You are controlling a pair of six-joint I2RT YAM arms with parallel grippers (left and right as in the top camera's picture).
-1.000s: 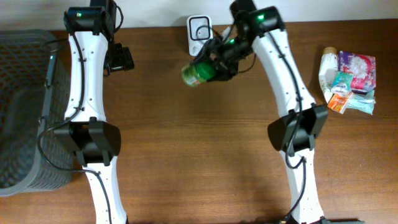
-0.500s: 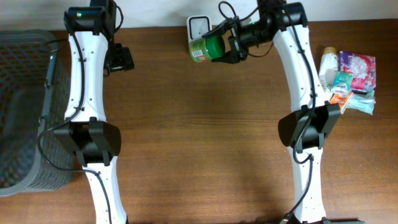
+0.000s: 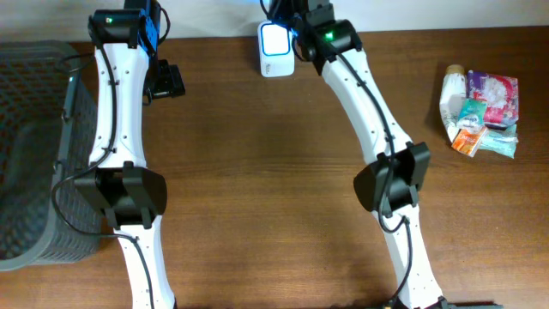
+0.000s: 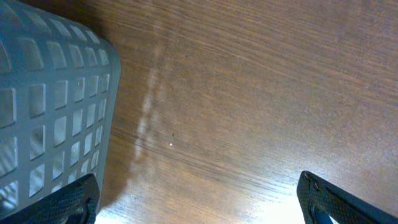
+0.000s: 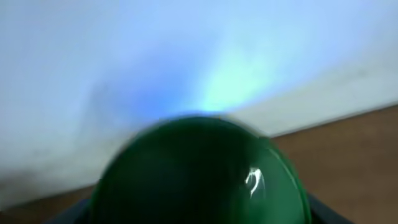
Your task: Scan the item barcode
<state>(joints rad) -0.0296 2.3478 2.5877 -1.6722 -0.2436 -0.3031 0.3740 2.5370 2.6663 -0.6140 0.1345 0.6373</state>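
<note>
The item is a green round-topped container (image 5: 199,177) that fills the lower half of the right wrist view, blurred. My right gripper (image 5: 199,214) is shut on it, with dark fingers showing at both lower corners. Overhead, that gripper (image 3: 290,12) is at the table's back edge just above the white scanner (image 3: 275,39), which glows blue, and the item is hidden by the arm. My left gripper (image 3: 163,80) hangs open over bare wood beside the basket, with nothing between its fingertips (image 4: 71,199).
A grey mesh basket (image 3: 34,146) stands at the left edge, and its wall (image 4: 50,112) is close to my left gripper. A pile of packaged goods and a bottle (image 3: 480,103) lies at the right.
My right arm swung the green item back, from in front of the scanner to over its top edge. The scanner now glows blue. The left arm has not moved.
</note>
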